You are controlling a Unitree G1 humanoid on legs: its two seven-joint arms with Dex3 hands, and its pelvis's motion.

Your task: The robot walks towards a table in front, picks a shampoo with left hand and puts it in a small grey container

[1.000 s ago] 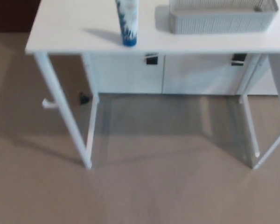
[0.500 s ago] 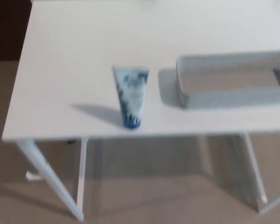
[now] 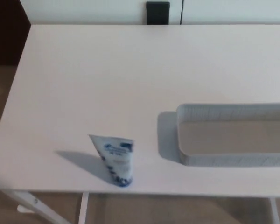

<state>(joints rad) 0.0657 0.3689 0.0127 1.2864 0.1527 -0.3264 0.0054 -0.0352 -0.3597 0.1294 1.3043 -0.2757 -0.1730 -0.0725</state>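
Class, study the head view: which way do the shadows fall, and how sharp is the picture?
Head view: the shampoo tube and the grey container both throw shadows toward picture left on the white table, so light comes from the right; the whole picture is slightly soft, the tube's print unreadable.

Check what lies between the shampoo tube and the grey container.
Nothing: head view shows only bare white tabletop and shadow between the blue-and-white shampoo tube and grey ribbed container.
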